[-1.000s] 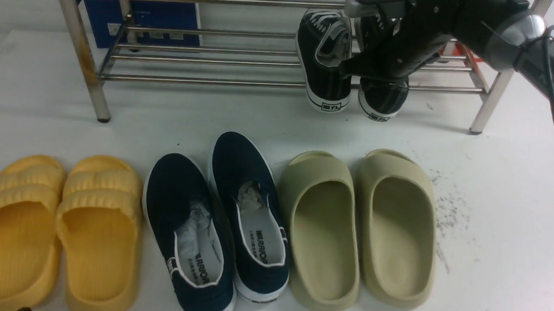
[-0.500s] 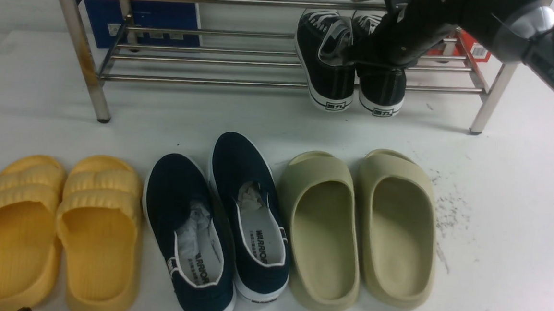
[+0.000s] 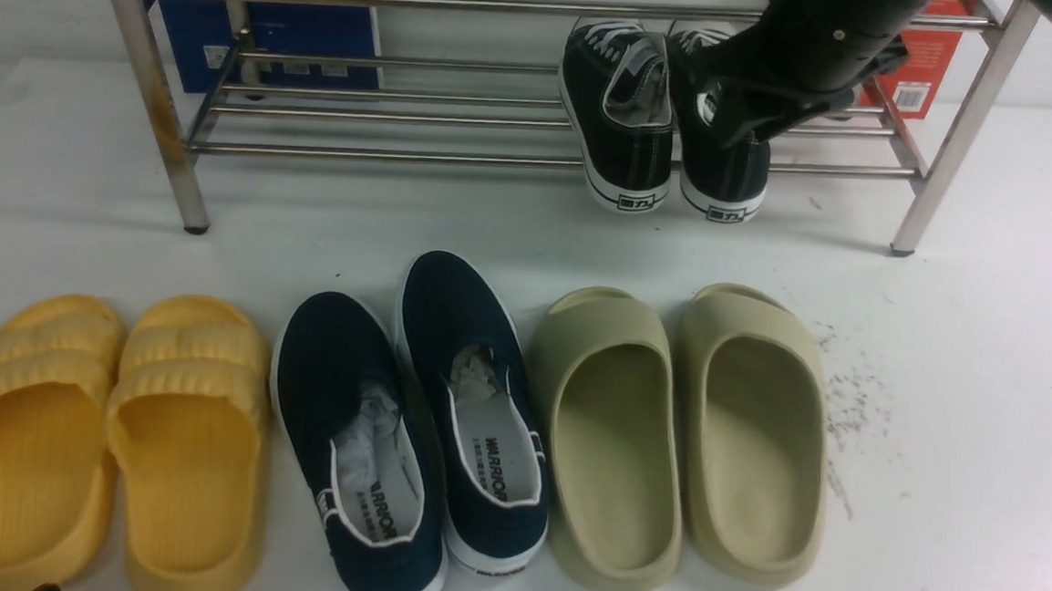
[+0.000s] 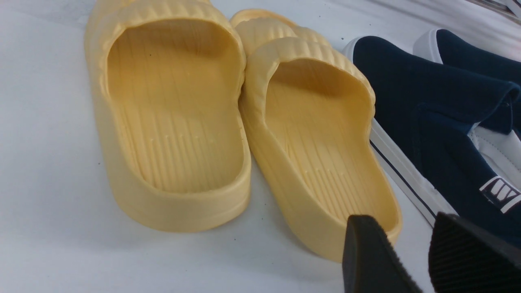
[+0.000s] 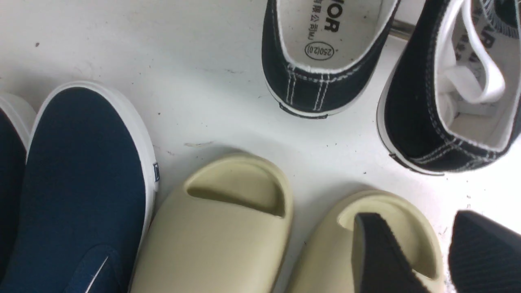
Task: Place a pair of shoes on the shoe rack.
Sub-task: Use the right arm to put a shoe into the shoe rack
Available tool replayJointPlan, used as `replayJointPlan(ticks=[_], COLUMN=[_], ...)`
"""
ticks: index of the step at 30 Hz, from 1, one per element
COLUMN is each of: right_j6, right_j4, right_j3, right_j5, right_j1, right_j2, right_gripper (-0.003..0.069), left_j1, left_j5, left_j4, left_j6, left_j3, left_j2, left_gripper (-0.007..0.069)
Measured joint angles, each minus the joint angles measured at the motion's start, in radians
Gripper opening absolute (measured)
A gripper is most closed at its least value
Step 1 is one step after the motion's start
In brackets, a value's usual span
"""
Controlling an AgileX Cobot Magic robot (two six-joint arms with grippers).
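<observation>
The two black lace-up sneakers stand side by side on the lower bars of the steel shoe rack (image 3: 389, 153), heels toward me: the left one (image 3: 626, 128) and the right one (image 3: 726, 166). My right gripper (image 3: 749, 108) hangs just above the right sneaker, apart from it. In the right wrist view my right gripper (image 5: 415, 244) is open and empty over an olive slide, with both sneaker heels (image 5: 321, 87) (image 5: 415, 118) beyond it. My left gripper (image 4: 401, 244) is open and empty, low by the yellow slides; it does not show in the front view.
On the white table in front of the rack lie yellow slides (image 3: 106, 434), navy "WARRIOR" slip-ons (image 3: 427, 417) and olive slides (image 3: 682, 433). A blue box (image 3: 269, 24) and a red box (image 3: 924, 64) stand behind the rack. The rack's right leg (image 3: 940, 175) is beside my right arm.
My right gripper set the right sneaker on the rack beside the left one, let go of it, and rose up and to the right.
</observation>
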State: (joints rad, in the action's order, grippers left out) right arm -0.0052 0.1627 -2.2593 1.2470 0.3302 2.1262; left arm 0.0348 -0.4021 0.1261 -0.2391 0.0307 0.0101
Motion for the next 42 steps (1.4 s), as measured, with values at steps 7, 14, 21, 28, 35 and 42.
replayJointPlan(ticks=[7, 14, 21, 28, 35, 42], right_j6=[-0.001, 0.005, 0.036, 0.049, 0.049, 0.049], right_j4=[0.016, 0.016, 0.016, 0.017, 0.020, 0.004], right_j3=[0.269, 0.453, 0.459, 0.463, 0.467, 0.468], right_j5=[-0.002, -0.210, -0.479, -0.551, -0.586, -0.614], right_j1=[0.000, -0.004, -0.028, -0.033, -0.033, -0.035], right_j2=[-0.104, -0.066, -0.007, 0.001, 0.008, 0.010], right_gripper=[0.0046, -0.0001, 0.0007, 0.0015, 0.0020, 0.0029], left_j1=[0.000, 0.000, 0.000, 0.000, 0.000, 0.000], left_j5=[0.000, 0.000, 0.000, 0.000, 0.000, 0.000], left_j4=[0.000, 0.000, 0.000, 0.000, 0.000, 0.000], left_j6=[0.000, 0.000, 0.000, 0.000, 0.000, 0.000], left_j3=[0.000, 0.000, 0.000, 0.000, 0.000, 0.000], left_j2=[0.000, 0.000, 0.000, 0.000, 0.000, 0.000], left_gripper=[0.0240, 0.0240, 0.0240, 0.0240, 0.0240, 0.0240])
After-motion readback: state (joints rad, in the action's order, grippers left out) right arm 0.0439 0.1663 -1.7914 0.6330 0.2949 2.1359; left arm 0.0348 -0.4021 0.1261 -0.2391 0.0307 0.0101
